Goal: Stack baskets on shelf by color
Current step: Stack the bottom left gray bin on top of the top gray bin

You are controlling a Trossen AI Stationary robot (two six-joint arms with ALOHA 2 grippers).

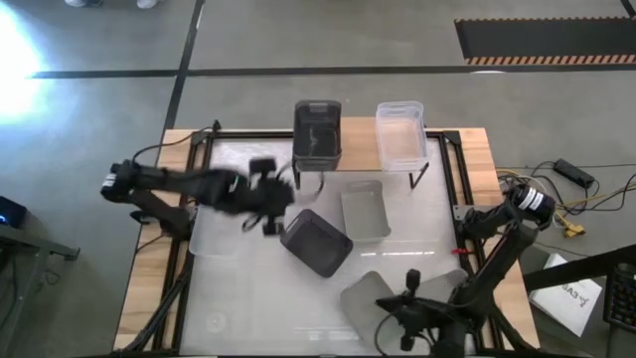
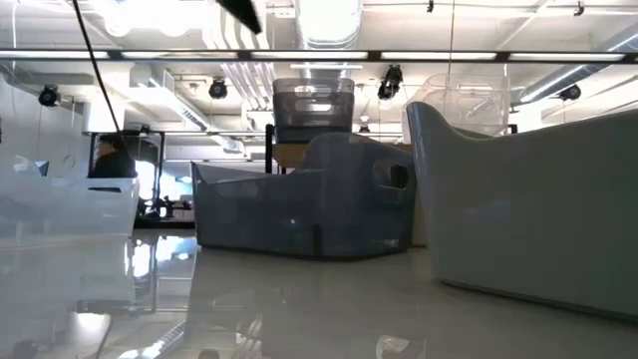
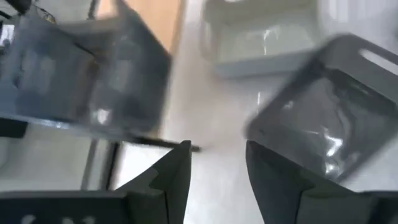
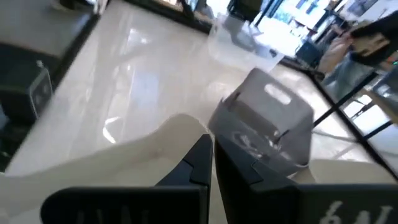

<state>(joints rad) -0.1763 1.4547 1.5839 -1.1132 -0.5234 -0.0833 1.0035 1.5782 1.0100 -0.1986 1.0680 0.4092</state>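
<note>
On the shelf stand a dark grey basket and a clear basket. On the table lie another dark grey basket, a light grey basket, a second light grey basket and a clear basket. My left gripper hovers open between the shelf and the table's dark grey basket. My right gripper is shut at the rim of the near light grey basket. My right gripper's shut fingers stand at the near light grey basket's rim, slanting down from the table's near right side. Whether they touch the rim, I cannot tell. The basket rests on the table.
The shelf's black legs stand on the far part of the glossy white table. Wood borders run along the table's left and right sides. Cables lie off the right edge. A person shows far off in the room.
</note>
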